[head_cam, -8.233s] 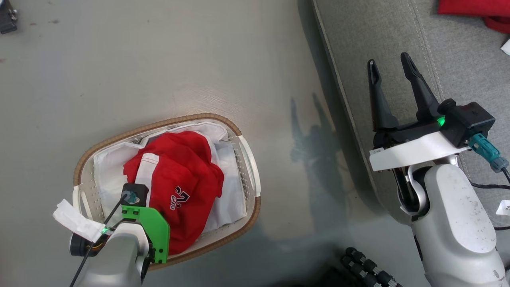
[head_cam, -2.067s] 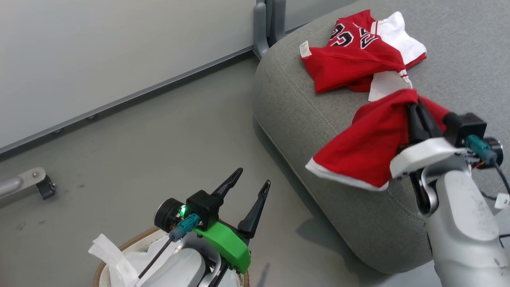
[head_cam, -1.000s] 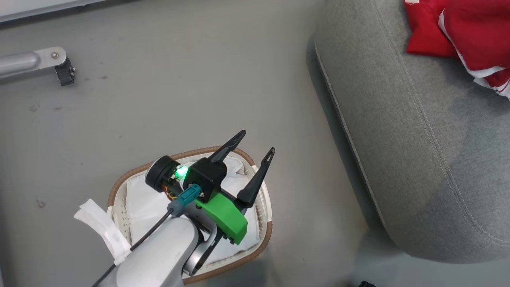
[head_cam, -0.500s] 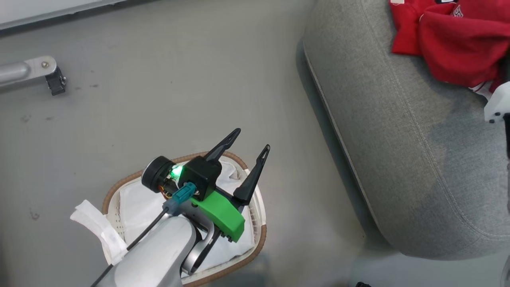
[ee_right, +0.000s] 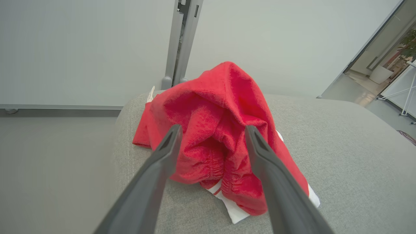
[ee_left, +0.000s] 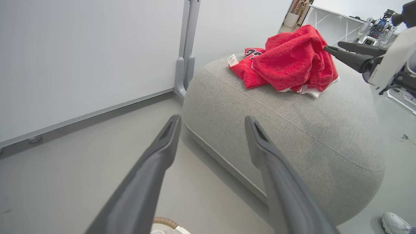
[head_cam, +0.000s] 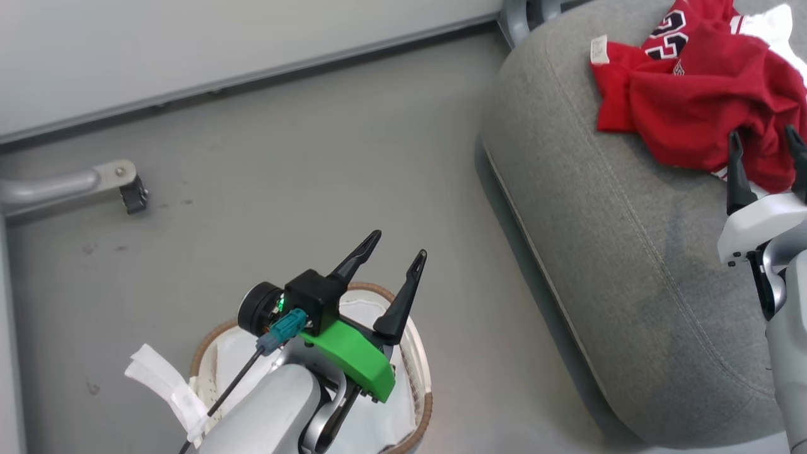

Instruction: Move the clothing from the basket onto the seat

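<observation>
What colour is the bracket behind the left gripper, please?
Bright green; the bracket shows best in the head view.

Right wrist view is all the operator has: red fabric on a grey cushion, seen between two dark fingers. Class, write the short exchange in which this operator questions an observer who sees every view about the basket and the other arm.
Operator: I see bright red jersey clothing on the large light grey fabric seat. Is any in the basket?
Observer: In the head view, the inside of the oval white perforated plastic basket with the tan woven rim shows white fabric liner and no red, though the left arm hides part of it.
Operator: Where is the left gripper?
Observer: The left gripper hangs above the basket, jaws open, holding nothing.
</observation>
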Available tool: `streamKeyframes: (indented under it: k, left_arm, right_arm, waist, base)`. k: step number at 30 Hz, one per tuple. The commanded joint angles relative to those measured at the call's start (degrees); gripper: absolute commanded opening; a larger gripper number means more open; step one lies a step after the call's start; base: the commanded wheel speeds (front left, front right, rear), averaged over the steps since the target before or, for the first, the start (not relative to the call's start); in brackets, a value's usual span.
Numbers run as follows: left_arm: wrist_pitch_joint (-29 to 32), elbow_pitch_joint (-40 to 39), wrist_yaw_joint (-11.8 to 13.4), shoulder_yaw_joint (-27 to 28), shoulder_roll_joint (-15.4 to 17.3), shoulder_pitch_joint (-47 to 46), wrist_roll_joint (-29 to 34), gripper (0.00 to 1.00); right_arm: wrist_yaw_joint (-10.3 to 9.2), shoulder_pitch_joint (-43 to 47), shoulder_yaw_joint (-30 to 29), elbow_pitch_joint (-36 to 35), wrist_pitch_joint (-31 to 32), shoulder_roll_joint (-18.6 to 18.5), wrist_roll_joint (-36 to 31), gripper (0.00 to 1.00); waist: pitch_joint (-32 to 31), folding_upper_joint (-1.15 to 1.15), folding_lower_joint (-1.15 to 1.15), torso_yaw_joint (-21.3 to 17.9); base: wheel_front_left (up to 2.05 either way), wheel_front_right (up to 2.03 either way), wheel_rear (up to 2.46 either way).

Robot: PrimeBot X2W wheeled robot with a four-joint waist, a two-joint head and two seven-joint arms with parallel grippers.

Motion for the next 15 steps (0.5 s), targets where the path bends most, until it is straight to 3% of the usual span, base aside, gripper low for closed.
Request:
streamKeyframes:
  k: [1,8,15]
  left_arm:
    - [-0.59,0.45,0.18,0.80,-0.12,1.25,-0.57,1.00]
    - [-1.47,1.53,2.07,4.96,-0.99,4.40,-1.70,1.00]
    - [-1.51,0.52,4.59,11.63,-0.22,9.29,-0.09,1.00]
  right_arm:
    - [-0.08,1.19,0.79,-0.76,-0.12,-0.42,0.62,1.00]
    - [-0.08,2.05,3.86,-2.41,-0.12,-0.07,2.41,1.00]
    - [-0.08,4.19,5.74,-5.08,-0.11,3.24,4.86,1.00]
  waist:
    - [-4.79,0.00,0.00,2.27]
    - [-10.11,0.00,0.00,5.70]
    - [-14.01,0.00,0.00,9.61]
  base:
    - [0.00,0.00,0.00]
    - [0.00,0.00,0.00]
    - [0.00,0.00,0.00]
